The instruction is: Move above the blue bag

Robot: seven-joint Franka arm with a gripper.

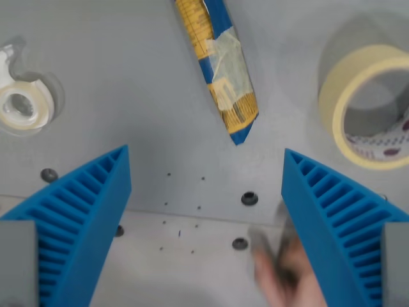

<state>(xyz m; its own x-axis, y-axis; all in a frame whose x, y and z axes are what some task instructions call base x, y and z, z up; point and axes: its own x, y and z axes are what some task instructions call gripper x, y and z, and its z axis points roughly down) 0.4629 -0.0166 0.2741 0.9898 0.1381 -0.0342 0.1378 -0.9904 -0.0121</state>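
Observation:
The blue bag (220, 67), a long narrow packet in blue and yellow with a strip of pale tape across it, lies on the grey table in the upper middle of the wrist view, its lower tip pointing toward me. My gripper (206, 160) is open, its two blue ribbed fingers (83, 211) spread wide at the lower left and lower right. Nothing is between them. The bag's tip sits just above the gap, beyond the fingertips.
A clear tape dispenser (22, 102) lies at the wrist view's left edge. A large roll of beige masking tape (361, 105) stands at the upper right. Dark screw holes (249, 199) dot the table. A person's blurred hand shows near the right finger.

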